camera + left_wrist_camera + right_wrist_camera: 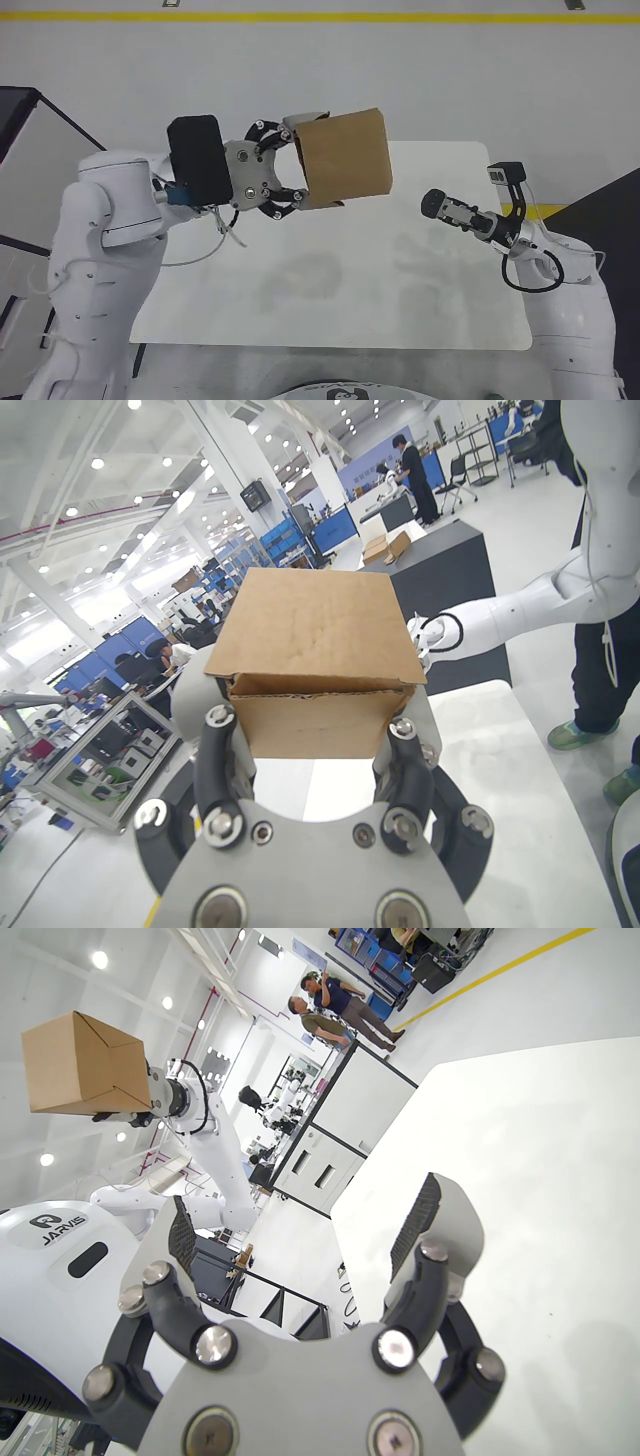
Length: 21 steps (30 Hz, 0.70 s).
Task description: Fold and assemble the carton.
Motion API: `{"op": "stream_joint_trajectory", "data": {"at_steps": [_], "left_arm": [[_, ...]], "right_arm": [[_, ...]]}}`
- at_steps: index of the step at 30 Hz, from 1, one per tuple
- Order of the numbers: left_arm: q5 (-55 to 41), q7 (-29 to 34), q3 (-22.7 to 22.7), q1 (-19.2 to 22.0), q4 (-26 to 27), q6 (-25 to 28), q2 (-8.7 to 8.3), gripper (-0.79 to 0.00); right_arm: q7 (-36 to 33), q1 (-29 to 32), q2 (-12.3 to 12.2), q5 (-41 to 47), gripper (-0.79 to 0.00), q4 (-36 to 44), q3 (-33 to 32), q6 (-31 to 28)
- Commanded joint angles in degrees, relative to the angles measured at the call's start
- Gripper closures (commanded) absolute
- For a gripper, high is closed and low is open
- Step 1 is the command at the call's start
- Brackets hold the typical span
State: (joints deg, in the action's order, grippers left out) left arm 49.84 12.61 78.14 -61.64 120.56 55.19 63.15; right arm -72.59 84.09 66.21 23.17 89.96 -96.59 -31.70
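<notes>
Left claw (pixel 297 165) clamped on one end of the brown carton (pixel 345 152), which is held aloft over the far middle part of the white worktop (pixel 400 290). Right claw (pixel 305 1208) is spread wide and empty near the worktop's right edge. The carton is probably light, thin-walled corrugated board that creases easily, best taken across opposite panels near an edge with modest force. The worktop is smooth and matt. A pale floor with a yellow line (pixel 320 16) lies beyond.
</notes>
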Motion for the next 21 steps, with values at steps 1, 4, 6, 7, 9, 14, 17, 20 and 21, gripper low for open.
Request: {"op": "stream_joint_trajectory", "data": {"at_steps": [1, 4, 6, 7, 9, 14, 17, 20, 21], "left_arm": [[-3.4, 2.6, -0.8, 0.7, -0.1, -0.7, -0.20, 0.000], [-6.6, 6.1, -1.4, 1.3, 0.3, -1.2, -0.55, 0.000], [-8.6, 7.1, -1.6, 1.5, 0.3, -1.5, -0.72, 0.000], [-9.3, 7.5, -1.5, 1.7, 0.4, -1.4, -0.80, 0.000], [-10.0, 8.3, -1.4, 2.1, 0.4, -1.1, -0.98, 0.000], [-6.0, 8.0, 0.0, 3.2, 1.8, 0.7, -1.27, 0.000], [1.8, 4.9, 1.3, 3.3, 3.8, 2.2, -1.21, 0.000], [10.7, -0.5, 2.3, 2.9, 5.1, 1.7, -0.98, 0.000], [13.6, -2.7, 2.4, 2.6, 5.5, 1.5, -0.90, 0.000]], "right_arm": [[0.0, 0.0, 0.0, 0.0, -0.785, 0.0, 0.0, 0.0], [0.0, 0.0, 0.0, 0.0, -0.785, 0.0, 0.0, 0.0], [0.0, 0.0, 0.0, 0.0, -0.785, 0.0, 0.0, 0.0], [0.0, 0.0, 0.0, 0.0, -0.785, 0.0, 0.0, 0.0], [0.0, 0.0, 0.0, 0.0, -0.785, 0.0, 0.0, 0.0], [0.0, 0.0, 0.0, 0.0, -0.785, 0.0, 0.0, 0.0], [0.0, 0.0, 0.0, 0.0, -0.785, 0.0, 0.0, 0.0], [0.0, 0.0, 0.0, 0.0, -0.785, 0.0, 0.0, 0.0], [0.0, 0.0, 0.0, 0.0, -0.785, 0.0, 0.0, 0.0]]}}
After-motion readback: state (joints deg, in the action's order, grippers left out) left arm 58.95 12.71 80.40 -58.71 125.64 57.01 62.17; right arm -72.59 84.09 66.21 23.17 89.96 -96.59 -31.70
